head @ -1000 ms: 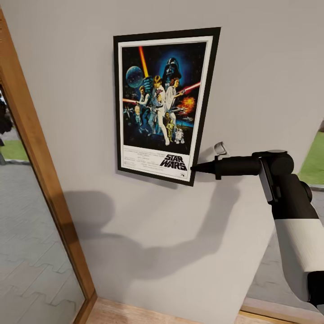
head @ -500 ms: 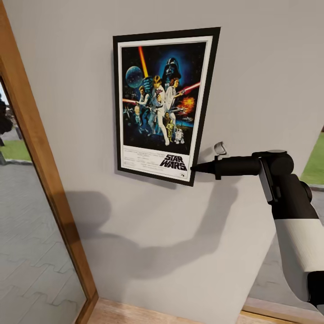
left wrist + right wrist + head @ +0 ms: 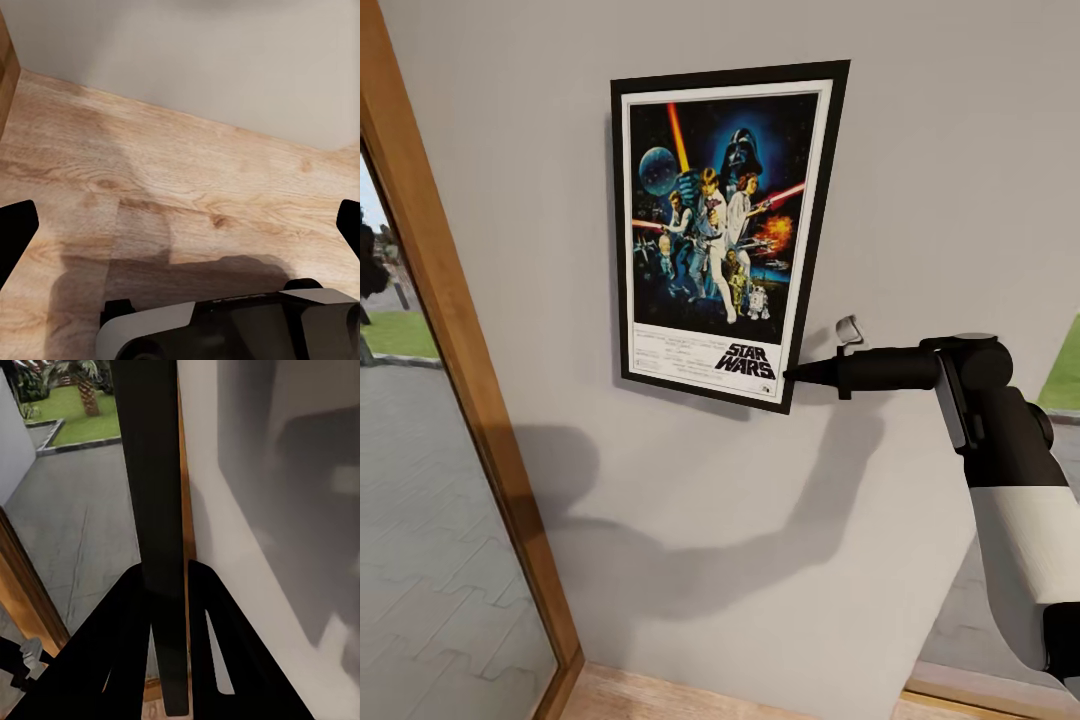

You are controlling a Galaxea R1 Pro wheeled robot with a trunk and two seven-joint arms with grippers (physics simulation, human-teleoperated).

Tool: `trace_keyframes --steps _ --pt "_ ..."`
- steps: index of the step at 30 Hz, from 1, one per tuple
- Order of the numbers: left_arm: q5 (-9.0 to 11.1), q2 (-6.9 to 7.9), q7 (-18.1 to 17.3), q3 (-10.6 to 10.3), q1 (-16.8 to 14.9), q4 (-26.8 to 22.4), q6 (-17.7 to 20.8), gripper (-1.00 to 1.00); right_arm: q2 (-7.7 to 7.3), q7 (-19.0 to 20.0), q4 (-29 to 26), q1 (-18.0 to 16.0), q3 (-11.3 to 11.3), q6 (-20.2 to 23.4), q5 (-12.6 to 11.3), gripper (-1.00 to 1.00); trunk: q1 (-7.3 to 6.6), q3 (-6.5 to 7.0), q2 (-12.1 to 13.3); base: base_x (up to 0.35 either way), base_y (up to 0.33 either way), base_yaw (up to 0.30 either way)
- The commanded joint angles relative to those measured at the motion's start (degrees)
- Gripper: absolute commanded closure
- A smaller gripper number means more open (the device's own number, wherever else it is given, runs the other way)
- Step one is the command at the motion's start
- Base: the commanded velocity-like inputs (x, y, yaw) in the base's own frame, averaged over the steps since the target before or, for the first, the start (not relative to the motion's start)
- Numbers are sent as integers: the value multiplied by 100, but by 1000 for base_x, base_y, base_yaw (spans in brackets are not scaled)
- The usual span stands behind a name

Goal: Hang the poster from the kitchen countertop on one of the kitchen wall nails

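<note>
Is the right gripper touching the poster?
Touching. In the right wrist view the right gripper's two fingers press on either side of the poster's black edge; the head view shows its tip at the lower corner.

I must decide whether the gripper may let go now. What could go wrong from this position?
1. The right gripper is shut on the poster at its lower corner alone; no nail is visible, so release may drop it.
2. The poster is held slightly tilted in front of the wall; it may swing or settle crooked.
3. In the right wrist view the fingers clamp the frame edge-on, so opening might drag it.
</note>
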Motion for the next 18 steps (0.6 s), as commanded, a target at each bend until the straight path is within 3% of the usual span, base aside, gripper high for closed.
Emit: trace_keyframes --steps 1,18 --pt "-25 -4 -33 15 1 -13 42 -100 -3 30 -1 -1 4 75 5 100 2 -1 -4 0 3 0" --pt "-25 -4 -33 15 1 -13 42 -100 -3 30 -1 17 12 58 -2 100 2 -1 -4 0 0 0"
